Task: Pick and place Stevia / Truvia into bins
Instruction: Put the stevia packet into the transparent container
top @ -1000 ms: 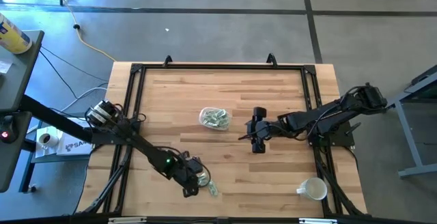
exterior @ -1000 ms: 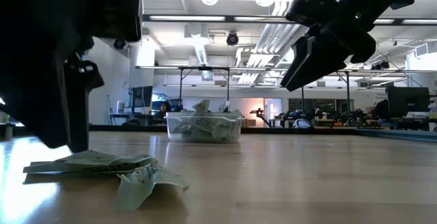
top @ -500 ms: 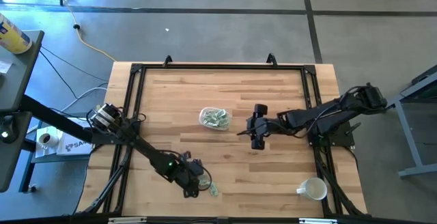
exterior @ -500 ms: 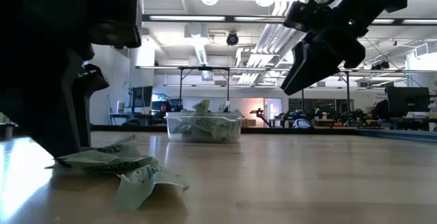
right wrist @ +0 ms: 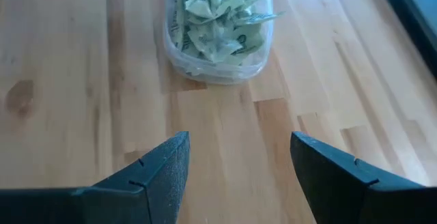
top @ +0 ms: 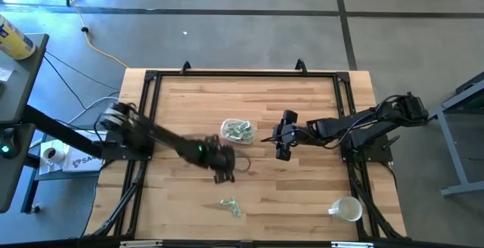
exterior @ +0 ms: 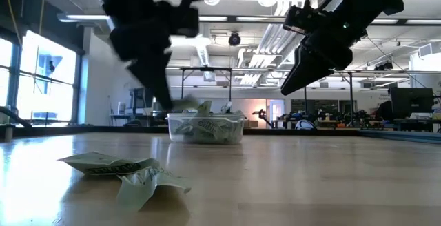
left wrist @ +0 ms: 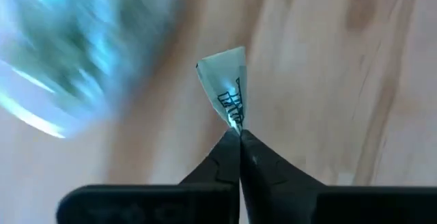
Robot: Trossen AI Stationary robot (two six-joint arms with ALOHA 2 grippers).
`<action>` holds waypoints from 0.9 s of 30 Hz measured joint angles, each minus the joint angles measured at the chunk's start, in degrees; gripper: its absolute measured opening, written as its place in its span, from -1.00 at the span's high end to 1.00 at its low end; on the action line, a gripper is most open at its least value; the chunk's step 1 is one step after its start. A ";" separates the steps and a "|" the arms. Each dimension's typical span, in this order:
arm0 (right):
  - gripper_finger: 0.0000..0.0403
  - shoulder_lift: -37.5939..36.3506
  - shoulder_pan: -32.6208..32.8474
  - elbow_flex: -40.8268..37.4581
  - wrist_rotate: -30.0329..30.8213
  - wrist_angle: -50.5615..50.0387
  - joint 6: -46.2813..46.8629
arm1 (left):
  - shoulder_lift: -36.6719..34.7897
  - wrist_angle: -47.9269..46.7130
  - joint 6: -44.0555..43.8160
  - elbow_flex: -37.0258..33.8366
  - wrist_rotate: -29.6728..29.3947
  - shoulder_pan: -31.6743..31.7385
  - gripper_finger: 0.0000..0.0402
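Note:
The clear round bin (top: 238, 131) (exterior: 205, 128) (right wrist: 217, 29) stands mid-table, heaped with pale green sachets. A few more sachets (top: 231, 206) (exterior: 120, 171) lie flat near the front edge. My left gripper (top: 227, 174) (left wrist: 237, 134) hangs above the table just in front of the bin, shut on one sachet (left wrist: 229, 87). My right gripper (top: 271, 137) (right wrist: 239, 142) hovers open to the right of the bin, pointing at it, with nothing between its fingers. My left gripper pinches one end of the sachet (left wrist: 236, 125) between its two fingertips (left wrist: 220, 157). The fingers slant steeply down from above. The sachet sticks out beyond the fingertips, lifted clear of the table.
A white mug (top: 346, 209) lies near the front right corner. A black frame (top: 242, 73) runs along the table's edges. Bare wood (top: 302, 195) stretches between the bin, the loose sachets and the mug.
My left gripper has risen from the loose sachets near the front edge with one sachet and swung quickly toward the far edge and the right, up to the bin. The other sachets have stayed on the table. My right gripper has drifted slightly toward the far edge.

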 joint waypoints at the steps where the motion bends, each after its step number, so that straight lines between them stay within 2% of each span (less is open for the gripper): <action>1: -0.22 0.00 0.00 0.00 0.75 0.04 -0.10 | -1.29 -0.59 2.37 0.64 -0.01 1.36 0.82; 3: -0.22 0.00 -0.11 0.00 2.02 0.02 -0.14 | -3.46 -1.08 7.65 1.15 0.18 4.30 0.89; 8: -0.22 0.00 -1.60 0.00 2.91 0.29 0.95 | -7.88 -0.28 19.14 2.23 1.16 12.73 0.89; 13: -0.22 0.00 -4.32 0.00 1.62 2.06 1.05 | -6.63 2.42 30.04 2.02 11.11 22.14 0.84; 15: -0.22 0.02 -5.47 0.00 -1.28 3.63 -0.06 | -5.94 3.64 32.94 2.24 14.91 24.91 0.87; 18: -0.22 0.90 -6.82 0.00 -4.99 6.67 -1.72 | -4.24 5.07 36.87 2.17 17.53 26.63 0.88; 23: -0.22 4.63 -7.52 -0.04 -5.13 12.68 -0.84 | -1.21 5.76 42.23 2.16 21.33 28.61 0.78; 27: -0.22 7.50 -7.50 0.53 -5.93 15.28 -0.60 | 1.15 5.78 43.43 2.17 20.93 28.56 0.81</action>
